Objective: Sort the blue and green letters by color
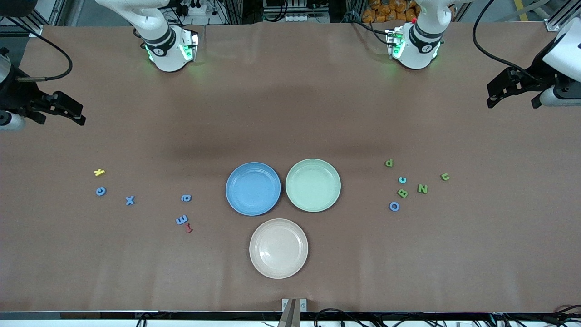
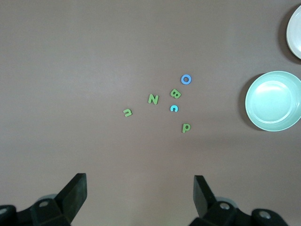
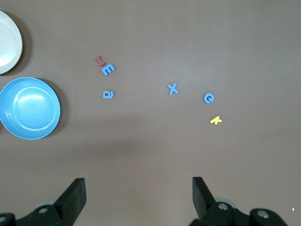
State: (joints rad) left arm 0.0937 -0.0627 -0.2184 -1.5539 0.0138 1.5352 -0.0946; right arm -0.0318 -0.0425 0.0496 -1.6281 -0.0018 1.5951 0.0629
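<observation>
Brown table (image 1: 290, 113) carries everything; both arms wait, raised at its two ends. Three plates sit mid-table, between the two pincers: blue plate (image 1: 253, 188) beside green plate (image 1: 313, 185), beige plate (image 1: 278, 248) nearer the front camera than both.

Left pincer (image 1: 515, 93) hangs over the table at the left arm's end, fingers wide open, holding nothing; its wrist view shows the two dark fingers (image 2: 73, 190) spread apart over bare table. Letters nearest this pincer: green u (image 1: 445, 176), green N (image 1: 422, 188), green B (image 1: 402, 193), green p (image 1: 389, 162), small light-blue c (image 1: 402, 180), blue O (image 1: 394, 206). All lie loose on the table, between the left pincer and the green plate, none touching a plate.

Right pincer (image 1: 61, 109) hangs over the table at the right arm's end, fingers also wide open, empty. Letters nearest it: yellow k (image 1: 99, 172), blue e (image 1: 100, 191), blue X (image 1: 130, 200), then closer to the blue plate blue a (image 1: 186, 197) and blue m (image 1: 182, 220), with a dark red letter (image 1: 189, 229) just beside the m, nearer the front camera. All flat on the table, none on a plate
</observation>
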